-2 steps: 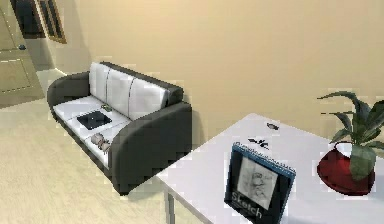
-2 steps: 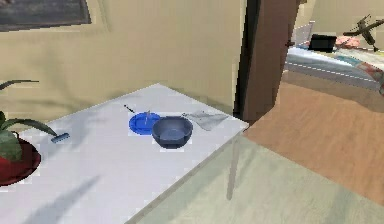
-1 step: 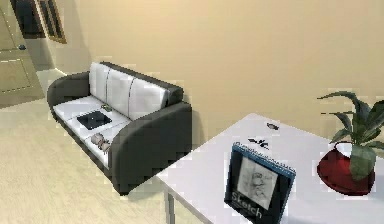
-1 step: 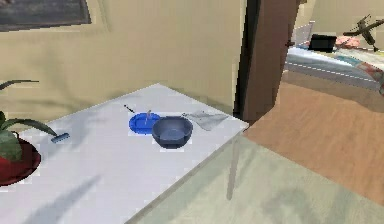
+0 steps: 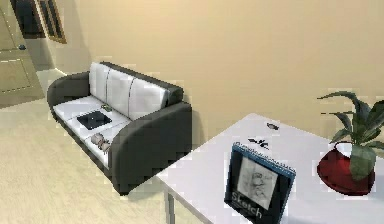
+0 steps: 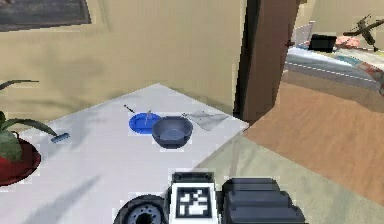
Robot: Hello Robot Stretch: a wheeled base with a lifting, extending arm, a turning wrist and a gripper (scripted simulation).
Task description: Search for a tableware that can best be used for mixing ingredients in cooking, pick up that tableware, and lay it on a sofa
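The mixing tableware is a round slate-blue bowl (image 6: 172, 131) with a deep, darker hollow and a slightly paler rim. It stands upright on the white table (image 6: 100, 175), toward the table's far edge in the arm side view. A flat bright-blue plate (image 6: 143, 122) lies just beside it on the view's left, their rims close or touching. A thin dark stick (image 6: 128, 108) lies at the plate's far side. A pale see-through thing (image 6: 205, 120), too faint to name, lies right of the bowl. Bare tabletop lies nearer than the bowl.

A small light-blue thing (image 6: 60, 139) lies well to the left, near a green plant in a round red pot (image 6: 12, 165). A dark brown upright post (image 6: 262, 60) rises behind the table's right corner.

At the bottom edge sits a white square marker with black marks (image 6: 195, 200) among dark arm parts. The jaws cannot be made out, so I cannot tell whether they grip anything.

In the forward view, a dark grey sofa with white cushions (image 5: 150, 135) stands against the wall beyond the table's corner. A flat dark thing (image 5: 93, 119) and a small grey thing (image 5: 103, 142) lie on its seat. An upright dark-framed book with a drawn cover (image 5: 258, 182) stands at the table's near edge.
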